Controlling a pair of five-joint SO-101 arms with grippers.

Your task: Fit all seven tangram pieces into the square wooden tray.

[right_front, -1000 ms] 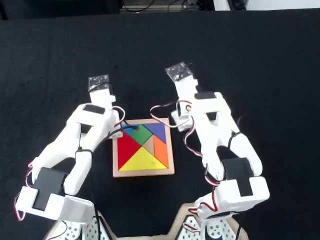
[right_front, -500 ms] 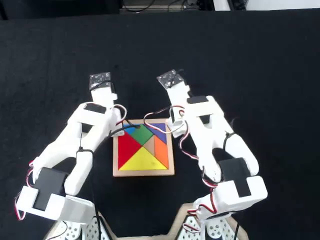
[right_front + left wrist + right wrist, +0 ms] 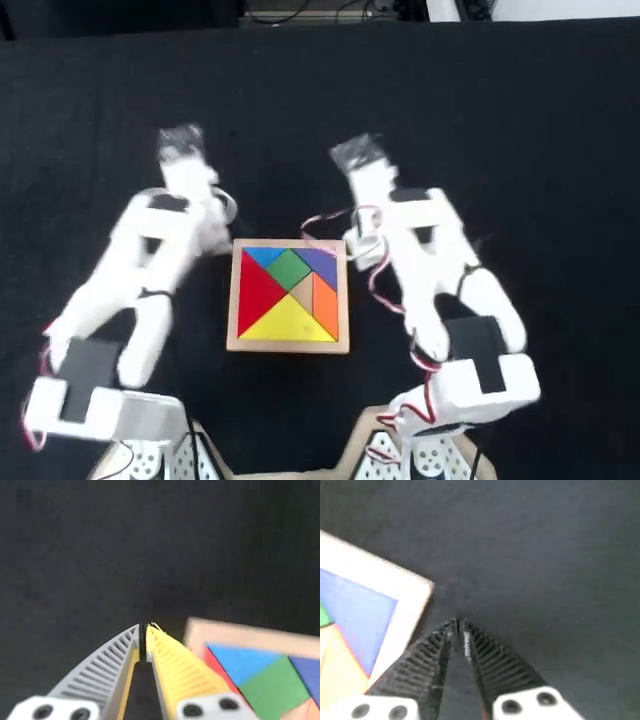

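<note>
The square wooden tray (image 3: 288,345) lies in the middle of the black table, packed with coloured pieces: a red triangle (image 3: 258,295), a yellow triangle (image 3: 288,322), a blue triangle (image 3: 262,256), a green square (image 3: 290,268), a purple piece (image 3: 322,262), an orange piece (image 3: 322,300) and a small tan triangle (image 3: 300,292). My left gripper (image 3: 145,628) is shut and empty, its tip just outside the tray's corner (image 3: 200,630). The right gripper (image 3: 456,623) is also shut and empty, just off another corner of the tray (image 3: 417,592). In the high view the left arm (image 3: 150,250) and right arm (image 3: 420,240) flank the tray.
Black cloth (image 3: 520,150) covers the table all around the tray. The arm bases (image 3: 290,450) stand at the near edge. Cables (image 3: 325,222) hang from the right arm over the tray's far edge.
The left arm has swung left, off the tray's far-left corner, which now shows. The right arm leaned toward the tray and came back. The tray and pieces turned slightly clockwise.
</note>
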